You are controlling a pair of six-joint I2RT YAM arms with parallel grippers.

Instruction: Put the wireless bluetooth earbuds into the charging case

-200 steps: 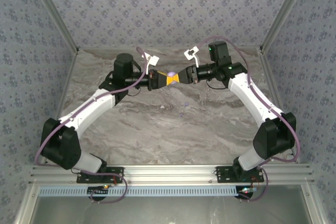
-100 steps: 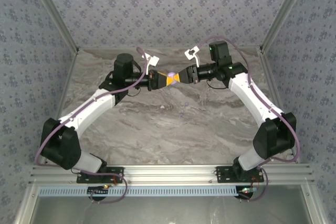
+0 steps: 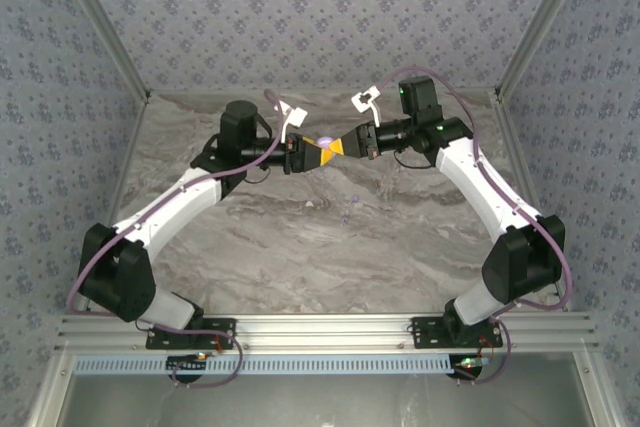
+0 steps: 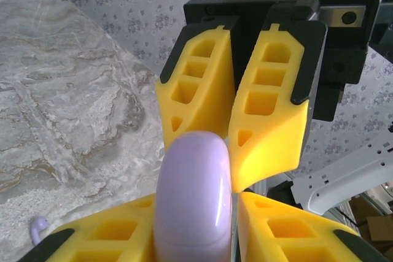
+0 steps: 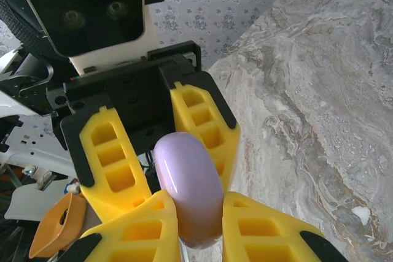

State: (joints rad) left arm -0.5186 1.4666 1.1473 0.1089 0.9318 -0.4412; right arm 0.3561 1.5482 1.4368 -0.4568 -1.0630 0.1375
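Earbuds (image 3: pixel 345 217) are seen as tiny lilac specks on the marbled bench (image 3: pixel 300 257), near its middle and well apart from both arms. One of the earbuds (image 4: pixel 38 228) is also caught by the left wrist camera, lying on the bench below the raised fingers.

The charging case (image 3: pixel 326 141), a smooth lilac shell, is held in the air over the far part of the bench, where the two arms meet tip to tip. The right gripper (image 3: pixel 341 146) is closed on the charging case (image 5: pixel 187 191): its yellow fingers (image 5: pixel 270 231) are pressed against the shell from both sides, and from the left wrist camera they (image 4: pixel 270 96) are seen drawn almost together at the end of the case (image 4: pixel 193 194).

The left gripper (image 3: pixel 316 153) is set around the other end, with its fingers (image 5: pixel 113 157) parted a little; a dark gap is seen between one finger and the shell, so the case is flanked rather than pinched by them.

A small white fleck (image 5: pixel 361 214) is seen on the bench.
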